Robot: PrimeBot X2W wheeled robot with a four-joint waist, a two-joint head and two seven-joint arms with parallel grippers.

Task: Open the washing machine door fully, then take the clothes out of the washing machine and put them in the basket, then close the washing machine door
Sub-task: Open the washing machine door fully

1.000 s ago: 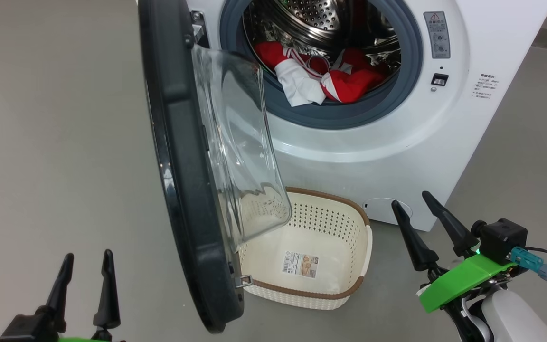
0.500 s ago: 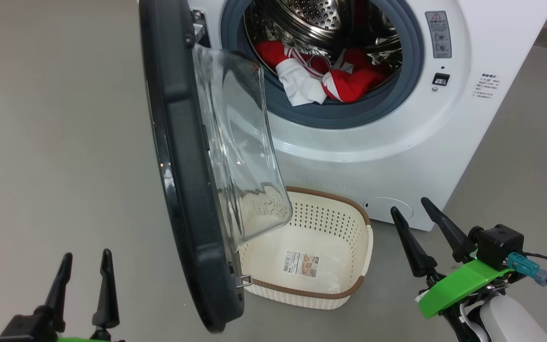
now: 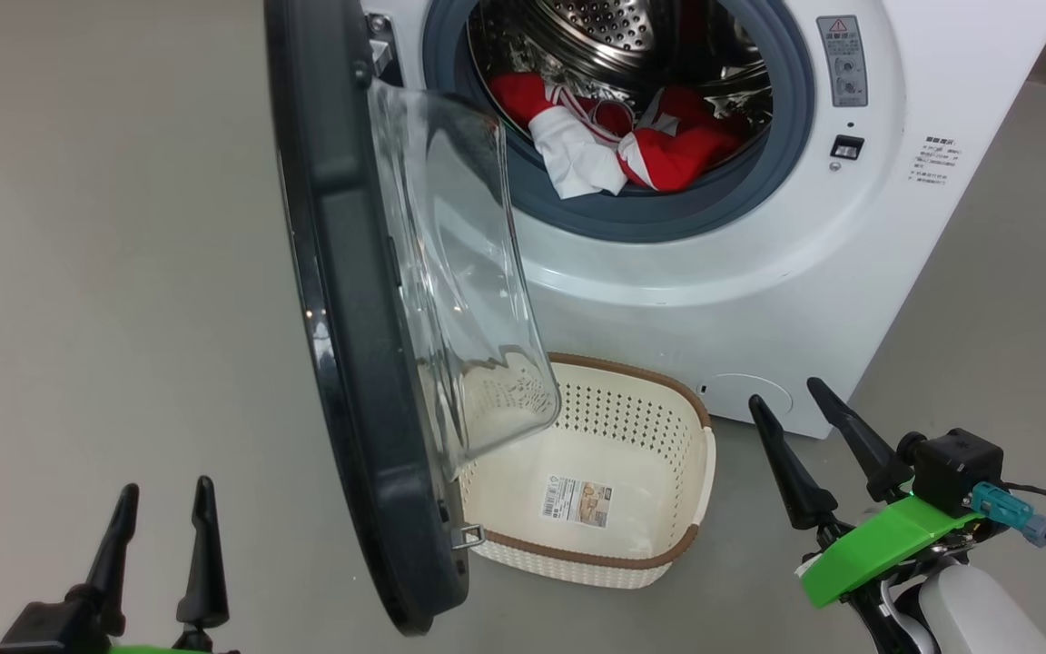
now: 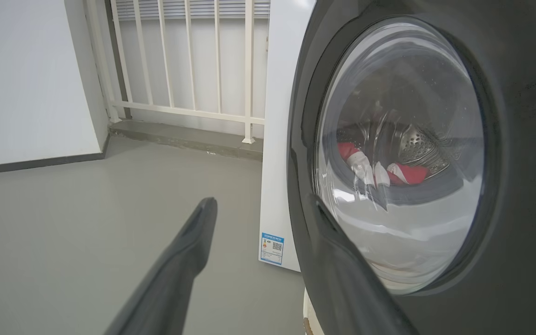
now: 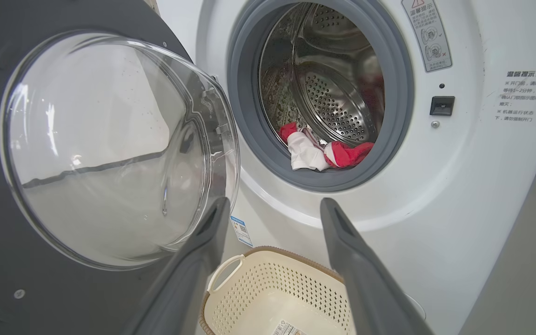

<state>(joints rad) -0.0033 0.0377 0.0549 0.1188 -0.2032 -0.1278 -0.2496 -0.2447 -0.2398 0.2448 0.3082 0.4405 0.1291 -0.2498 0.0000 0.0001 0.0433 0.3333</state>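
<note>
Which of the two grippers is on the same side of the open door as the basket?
The right gripper: it is on the glass-bowl side of the door, near the basket. The left gripper is on the door's outer side.

Clothes [image 3: 659, 154] in the washing machine [image 3: 741, 300], basket [image 3: 632, 418] on the floor [image 3: 123, 272] before it, door [image 3: 341, 272] at the left.

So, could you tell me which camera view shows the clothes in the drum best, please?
The head view: the clothes sit large and unobstructed, red and white, spilling onto the grey gasket. The right wrist view shows them smaller, low in the opening. The left wrist view gives a distorted glimpse through the washing machine door glass.
</note>
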